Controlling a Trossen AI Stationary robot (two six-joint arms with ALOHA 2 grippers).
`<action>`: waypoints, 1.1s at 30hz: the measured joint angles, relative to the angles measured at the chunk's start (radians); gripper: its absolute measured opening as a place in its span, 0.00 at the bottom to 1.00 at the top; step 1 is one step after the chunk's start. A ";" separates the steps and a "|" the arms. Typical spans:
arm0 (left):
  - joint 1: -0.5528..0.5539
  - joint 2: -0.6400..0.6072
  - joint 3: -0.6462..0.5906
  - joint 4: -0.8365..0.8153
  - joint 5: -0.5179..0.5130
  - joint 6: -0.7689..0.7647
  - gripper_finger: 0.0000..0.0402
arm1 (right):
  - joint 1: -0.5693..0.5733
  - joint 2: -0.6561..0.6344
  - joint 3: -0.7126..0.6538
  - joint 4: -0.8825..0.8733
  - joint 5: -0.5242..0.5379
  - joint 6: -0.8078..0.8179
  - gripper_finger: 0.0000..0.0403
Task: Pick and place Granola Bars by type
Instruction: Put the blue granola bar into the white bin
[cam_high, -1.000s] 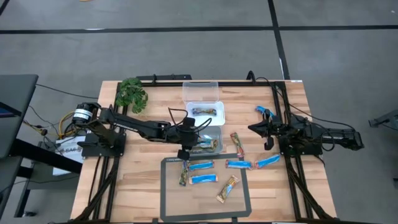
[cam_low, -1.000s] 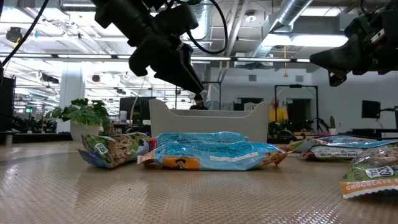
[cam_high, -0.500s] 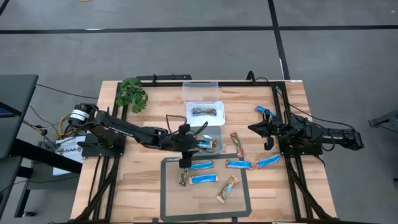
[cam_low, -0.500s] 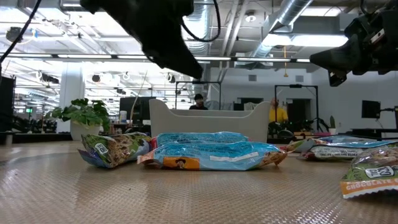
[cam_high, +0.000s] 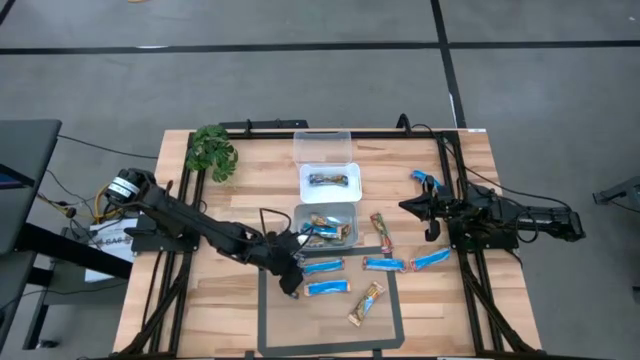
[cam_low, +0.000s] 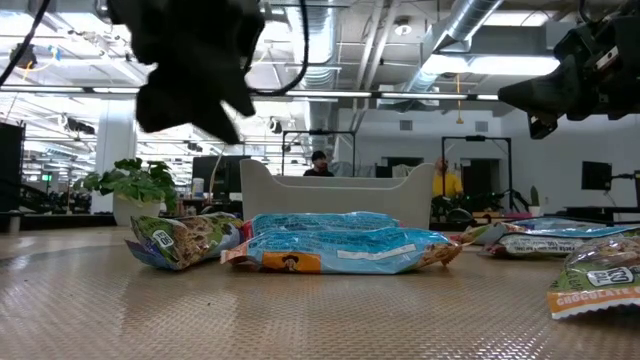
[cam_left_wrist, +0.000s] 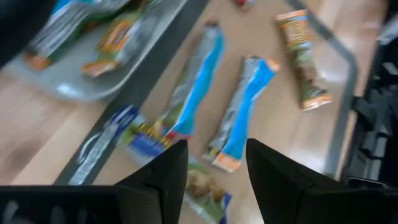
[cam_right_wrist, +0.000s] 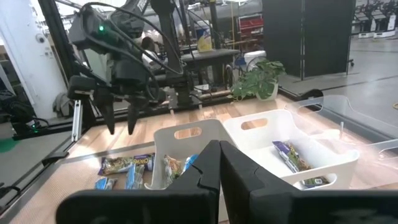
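Note:
Granola Bars lie on a dark-framed mat (cam_high: 320, 322): three blue ones (cam_high: 322, 266) (cam_high: 328, 288), a tan one (cam_high: 366, 303) and a multicoloured one (cam_left_wrist: 205, 186) at the mat's left end. My left gripper (cam_high: 290, 281) hovers open over that multicoloured bar, its fingers (cam_left_wrist: 168, 168) on either side of it and well above it, holding nothing. More bars lie right of the mat: blue (cam_high: 385, 265) (cam_high: 430, 260) and reddish (cam_high: 379, 228). My right gripper (cam_high: 408, 207) waits shut at the table's right side.
Two white bins stand behind the mat: the near one (cam_high: 350, 212) holds tan bars, the far one (cam_high: 352, 172) a dark bar. A clear lid (cam_high: 322, 145) lies behind them. A green plant (cam_high: 211, 152) stands far left. One blue bar (cam_high: 425, 180) lies near the right arm.
My left gripper has gone from over the near bin toward the table's near edge and a little left, and now hangs over the mat's left end. Its wrist has rolled on the way. The bars have stayed where they were.

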 joint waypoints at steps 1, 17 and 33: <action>-0.003 0.000 0.000 -0.024 -0.009 -0.024 0.39 | 0.000 0.000 0.000 0.000 0.000 0.000 0.00; -0.010 0.103 -0.001 -0.071 0.007 -0.111 0.39 | 0.000 0.000 0.000 0.000 0.000 0.000 0.00; -0.012 0.198 0.000 0.028 0.063 -0.120 0.39 | 0.000 0.000 0.000 0.000 0.000 0.000 0.00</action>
